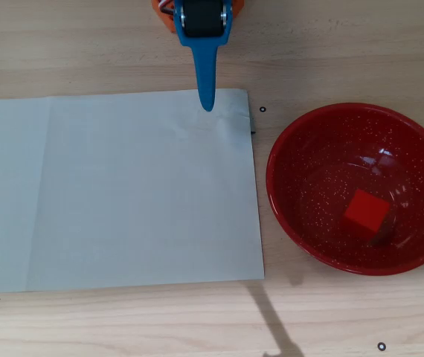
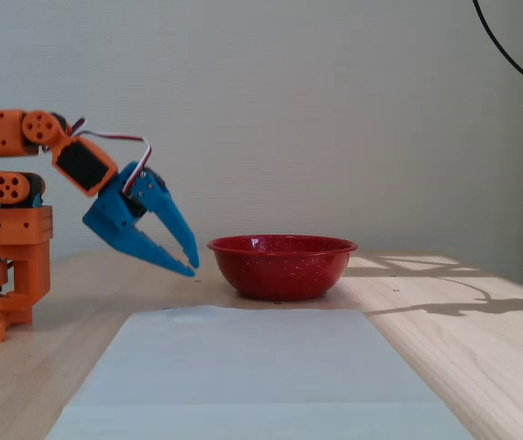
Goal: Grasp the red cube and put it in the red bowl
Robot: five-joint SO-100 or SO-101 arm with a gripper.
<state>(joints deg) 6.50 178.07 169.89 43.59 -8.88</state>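
In the fixed view the nearest thing is a pale sheet (image 2: pixel 252 371) lying flat on the wooden table (image 2: pixel 482 367), filling the lower middle of the frame; in the overhead view the same sheet (image 1: pixel 115 193) covers the left and centre.

Beyond the sheet's far edge, at centre frame in the fixed view, stands the bowl (image 2: pixel 282 266), upright and just past the sheet. From above, the bowl (image 1: pixel 294 201) sits at right, its rim close beside the sheet's right edge but apart from it. The cube (image 1: pixel 366 210) lies inside the bowl, a little right of and below its middle, resting on the bottom; the fixed view hides it behind the bowl's wall.

To the left in the fixed view, the orange arm (image 2: pixel 9 183) is folded low, and its blue gripper (image 2: pixel 192 264) points down and to the right, tips above the table and just left of the bowl's rim without touching it. The fingers (image 2: pixel 142 247) stand a little apart with a narrow gap between them and nothing in it. From above, the gripper (image 1: pixel 207 106) enters at top centre as one narrow blue wedge, its tip over the sheet's upper edge; the gap cannot be made out there, probably because the fingers overlap.
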